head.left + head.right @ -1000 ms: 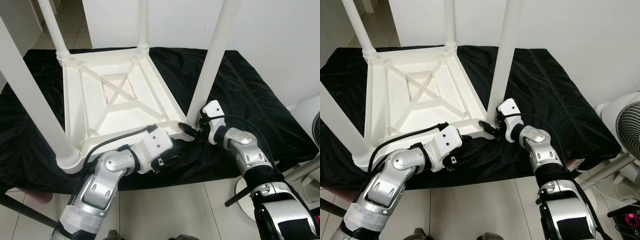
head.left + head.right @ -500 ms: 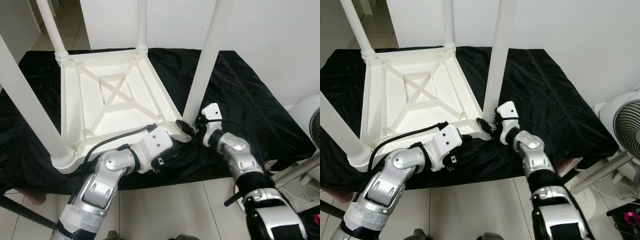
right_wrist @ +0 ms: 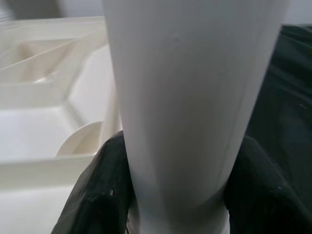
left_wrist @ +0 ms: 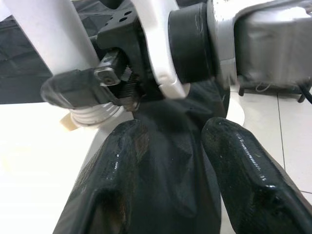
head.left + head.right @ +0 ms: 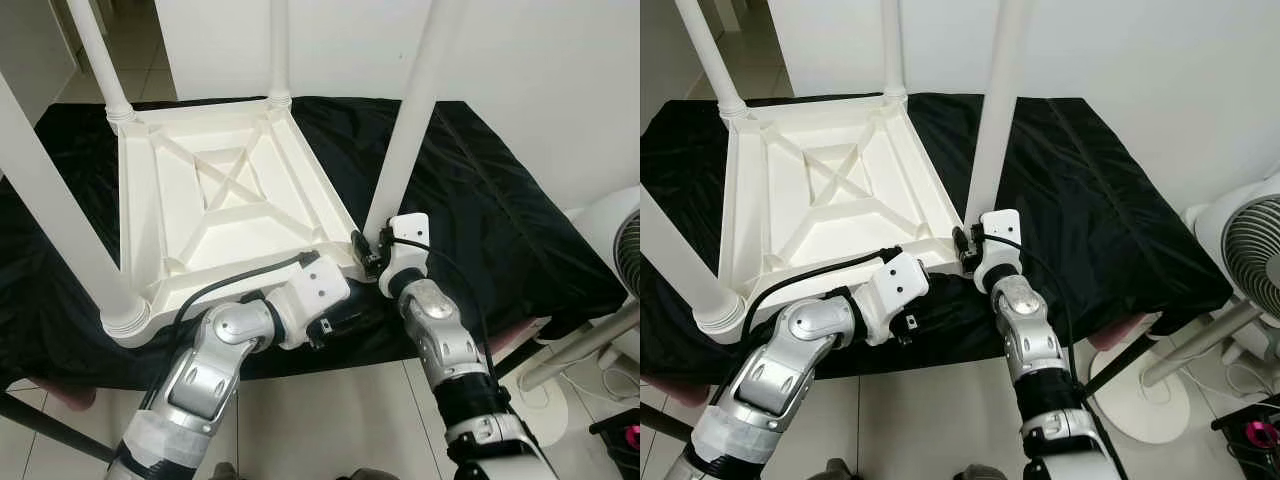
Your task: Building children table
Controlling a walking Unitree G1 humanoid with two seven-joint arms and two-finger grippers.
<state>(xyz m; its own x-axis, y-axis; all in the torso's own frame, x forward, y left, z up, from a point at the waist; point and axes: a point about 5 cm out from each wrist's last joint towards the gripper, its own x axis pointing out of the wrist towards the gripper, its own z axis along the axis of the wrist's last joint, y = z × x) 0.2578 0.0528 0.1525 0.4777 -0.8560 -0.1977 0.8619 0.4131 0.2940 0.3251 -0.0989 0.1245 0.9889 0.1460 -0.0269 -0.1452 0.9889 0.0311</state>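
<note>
Four legs up; right gripper (image 3: 173, 195) jaws clamped on the near leg (image 5: 412, 120), left gripper (image 4: 165, 161) jaws apart; I'd twist it tight next.

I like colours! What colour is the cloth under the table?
Black cloth; clearest in the left eye view.

White wall (image 5: 1140, 60), tiled floor (image 5: 940, 420), fan (image 5: 1250, 250).

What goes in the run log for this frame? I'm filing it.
right gripper: around table leg base | left gripper: open, beside corner | table: upside down
</note>
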